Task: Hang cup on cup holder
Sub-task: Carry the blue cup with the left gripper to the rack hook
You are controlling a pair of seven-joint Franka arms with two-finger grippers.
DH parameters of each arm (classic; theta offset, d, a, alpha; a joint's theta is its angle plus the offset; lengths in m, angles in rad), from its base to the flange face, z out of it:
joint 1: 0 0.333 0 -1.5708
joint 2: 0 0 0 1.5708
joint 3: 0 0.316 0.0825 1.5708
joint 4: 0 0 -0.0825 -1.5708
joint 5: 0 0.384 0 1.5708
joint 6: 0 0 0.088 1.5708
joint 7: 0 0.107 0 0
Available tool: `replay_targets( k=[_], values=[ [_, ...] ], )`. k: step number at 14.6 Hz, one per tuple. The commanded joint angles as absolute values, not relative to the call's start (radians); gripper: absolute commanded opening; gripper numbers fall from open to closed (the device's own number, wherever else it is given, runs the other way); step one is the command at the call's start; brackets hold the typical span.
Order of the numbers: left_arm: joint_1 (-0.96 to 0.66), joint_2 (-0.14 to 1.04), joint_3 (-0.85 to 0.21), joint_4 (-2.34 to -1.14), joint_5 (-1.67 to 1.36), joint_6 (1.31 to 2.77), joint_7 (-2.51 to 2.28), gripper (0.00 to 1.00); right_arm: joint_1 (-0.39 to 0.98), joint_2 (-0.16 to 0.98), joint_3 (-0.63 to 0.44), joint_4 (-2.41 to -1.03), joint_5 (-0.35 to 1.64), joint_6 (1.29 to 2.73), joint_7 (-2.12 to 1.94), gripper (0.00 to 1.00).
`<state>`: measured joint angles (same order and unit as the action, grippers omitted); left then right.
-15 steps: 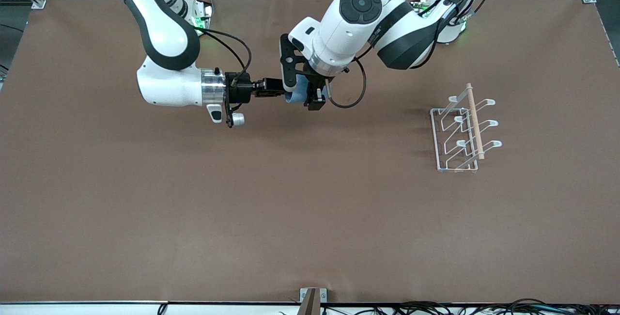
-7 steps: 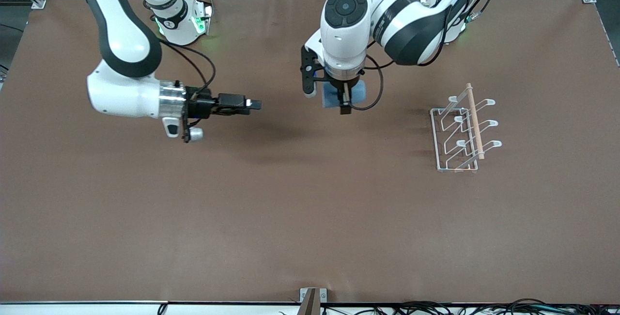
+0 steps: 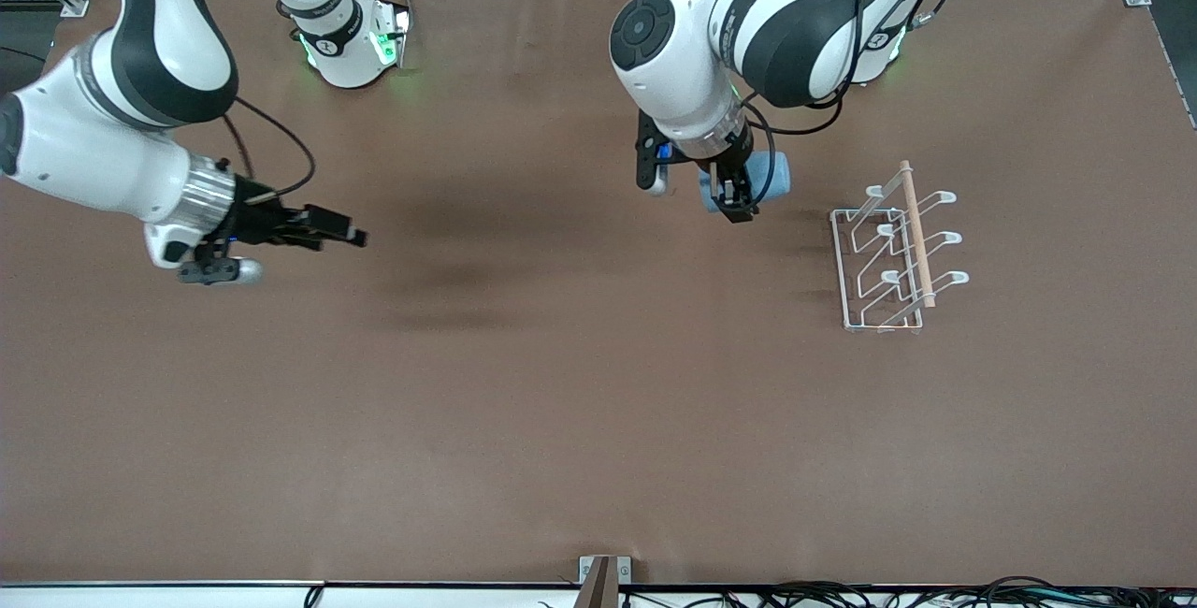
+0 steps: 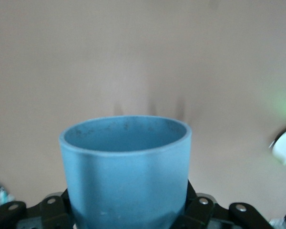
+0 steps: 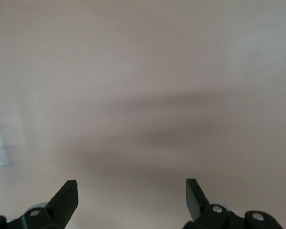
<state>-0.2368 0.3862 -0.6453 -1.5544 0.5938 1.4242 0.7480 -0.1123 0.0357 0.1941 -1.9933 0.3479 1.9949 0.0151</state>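
Observation:
My left gripper point(image 3: 737, 201) is shut on the light-blue cup point(image 3: 765, 178) and holds it in the air over the brown table, beside the cup holder. In the left wrist view the cup point(image 4: 126, 171) fills the space between the jaws, open rim pointing away. The white wire cup holder point(image 3: 893, 253) with its wooden rod point(image 3: 915, 232) stands toward the left arm's end of the table, its prongs bare. My right gripper point(image 3: 351, 236) is open and empty over the right arm's end of the table; its fingers point(image 5: 66, 198) stand wide apart over bare table.
The brown table cover point(image 3: 598, 421) reaches to the front edge, where a small metal bracket point(image 3: 603, 572) and cables lie. The arm bases stand along the table's back edge.
My left gripper carried the cup away from the right gripper toward the cup holder. My right gripper let go, opened and drew back toward the right arm's end of the table.

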Motion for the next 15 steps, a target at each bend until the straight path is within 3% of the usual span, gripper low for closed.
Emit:
replay_targets(
  k=[1,4,7,10,15],
  values=[
    [-0.221,0.39,-0.646,-1.595,0.74,1.358,0.775,0.0,-0.109,0.025,0.14,-1.944,0.133,1.99,0.045,1.0],
    [-0.222,0.426,-0.643,-1.647,0.938,1.31,0.759,0.0,-0.104,0.025,0.074,-1.85,-0.027,1.944,0.04,1.0],
    [-0.218,0.486,-0.635,-1.666,1.072,1.191,0.765,0.0,-0.104,0.029,0.057,-1.659,-0.127,1.758,0.054,1.0],
    [-0.218,0.511,-0.605,-1.773,1.199,1.184,0.764,0.0,-0.112,0.012,0.043,-1.594,-0.118,1.737,0.184,1.0],
    [-0.169,0.531,-0.58,-1.862,1.313,1.184,0.767,0.0,-0.133,0.017,0.022,-1.416,0.006,1.436,0.205,1.0]
  ],
)
